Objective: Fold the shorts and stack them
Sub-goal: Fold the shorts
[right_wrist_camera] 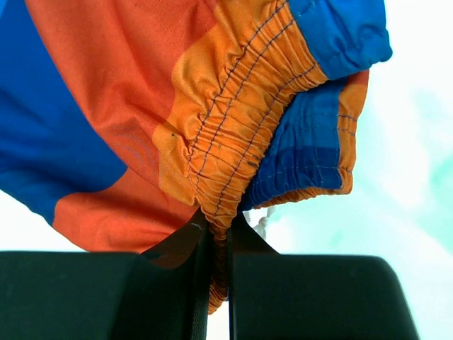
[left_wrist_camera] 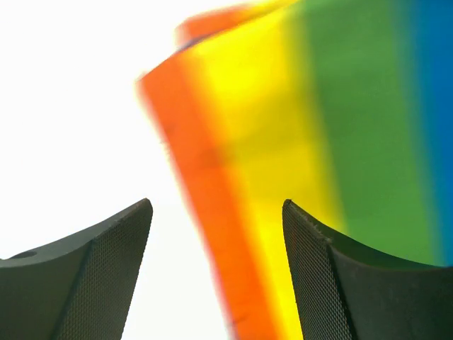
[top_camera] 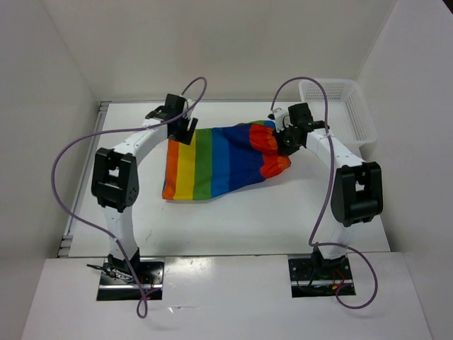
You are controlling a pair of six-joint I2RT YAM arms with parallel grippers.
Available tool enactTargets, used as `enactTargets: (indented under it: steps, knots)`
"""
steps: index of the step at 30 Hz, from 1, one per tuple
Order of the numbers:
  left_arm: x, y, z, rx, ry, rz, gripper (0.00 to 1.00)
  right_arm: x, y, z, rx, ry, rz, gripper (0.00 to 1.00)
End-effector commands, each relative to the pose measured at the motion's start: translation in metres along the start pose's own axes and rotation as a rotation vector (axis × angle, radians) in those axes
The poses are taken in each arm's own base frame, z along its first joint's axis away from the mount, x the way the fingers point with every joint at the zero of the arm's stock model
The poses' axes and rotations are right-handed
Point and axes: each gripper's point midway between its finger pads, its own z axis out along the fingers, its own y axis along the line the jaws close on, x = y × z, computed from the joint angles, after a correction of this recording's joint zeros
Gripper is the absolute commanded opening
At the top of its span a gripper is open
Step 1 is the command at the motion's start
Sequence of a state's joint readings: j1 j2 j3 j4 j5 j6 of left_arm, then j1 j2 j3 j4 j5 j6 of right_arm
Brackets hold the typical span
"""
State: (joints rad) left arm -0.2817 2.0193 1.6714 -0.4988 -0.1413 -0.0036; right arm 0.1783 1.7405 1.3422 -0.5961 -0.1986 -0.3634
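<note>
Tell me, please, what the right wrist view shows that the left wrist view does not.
Only the right wrist view shows the right pincer shut on the gathered waistband of the shorts, with the white drawstring beside it. Only the left wrist view shows the left pincer open, with the yellow stripe and green stripe beyond. Both show their orange and blue cloth.

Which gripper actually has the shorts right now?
The right gripper, shut on the shorts at the gathered waistband; the left gripper is open, gripping nothing.
</note>
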Motion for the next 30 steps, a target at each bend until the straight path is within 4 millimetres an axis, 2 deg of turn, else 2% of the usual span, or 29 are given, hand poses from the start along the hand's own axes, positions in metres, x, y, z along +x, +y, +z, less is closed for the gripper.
enactTargets:
  steps: [1, 5, 7, 8, 10, 12, 13, 17, 18, 19, 20, 21, 24, 27, 29, 30]
  knots:
    - [0.051, 0.034, 0.008, -0.104, 0.11, -0.023, 0.81, -0.013, -0.02, -0.027, 0.096, -0.029, -0.066, 0.0]
    - [0.068, 0.029, 0.013, -0.034, 0.144, -0.044, 0.81, -0.005, -0.039, -0.036, 0.163, 0.021, -0.041, 0.0]
    - [0.072, 0.012, 0.016, 0.063, 0.154, -0.05, 0.81, 0.004, -0.048, -0.034, 0.193, 0.071, -0.04, 0.0]
    - [0.076, 0.004, 0.017, 0.106, 0.17, -0.053, 0.81, 0.002, -0.051, -0.037, 0.204, 0.074, -0.04, 0.0]
    - [0.076, -0.023, 0.017, 0.219, 0.17, -0.047, 0.82, 0.005, -0.054, -0.038, 0.226, 0.096, -0.016, 0.0]
    - [0.08, -0.034, 0.024, 0.258, 0.187, -0.043, 0.82, 0.002, -0.057, -0.04, 0.247, 0.09, 0.001, 0.0]
    - [0.09, -0.035, 0.032, 0.26, 0.214, -0.044, 0.82, -0.002, -0.059, -0.043, 0.263, 0.08, 0.02, 0.0]
    - [0.103, -0.058, 0.037, 0.366, 0.262, -0.052, 0.71, -0.014, -0.049, -0.046, 0.216, 0.036, 0.093, 0.0]
    - [0.107, -0.062, 0.04, 0.385, 0.276, -0.056, 0.6, -0.022, -0.047, -0.051, 0.207, 0.008, 0.106, 0.0]
    - [0.11, -0.073, 0.04, 0.416, 0.283, -0.047, 0.55, -0.023, -0.044, -0.05, 0.198, 0.003, 0.123, 0.0]
    - [0.104, -0.073, 0.043, 0.416, 0.273, -0.046, 0.49, -0.028, -0.044, -0.053, 0.203, -0.019, 0.152, 0.0]
    - [0.106, -0.085, 0.046, 0.428, 0.282, -0.025, 0.4, -0.031, -0.044, -0.055, 0.206, -0.03, 0.173, 0.0]
    - [0.104, -0.104, 0.052, 0.465, 0.302, -0.001, 0.3, -0.042, -0.043, -0.059, 0.201, -0.063, 0.216, 0.0]
    - [0.103, -0.115, 0.053, 0.477, 0.302, 0.021, 0.25, -0.052, -0.044, -0.065, 0.206, -0.093, 0.246, 0.0]
    - [0.1, -0.121, 0.051, 0.483, 0.294, 0.033, 0.22, -0.059, -0.034, -0.064, 0.208, -0.1, 0.233, 0.0]
    - [0.097, -0.125, 0.051, 0.478, 0.286, 0.046, 0.22, -0.067, -0.009, -0.059, 0.187, -0.099, 0.181, 0.0]
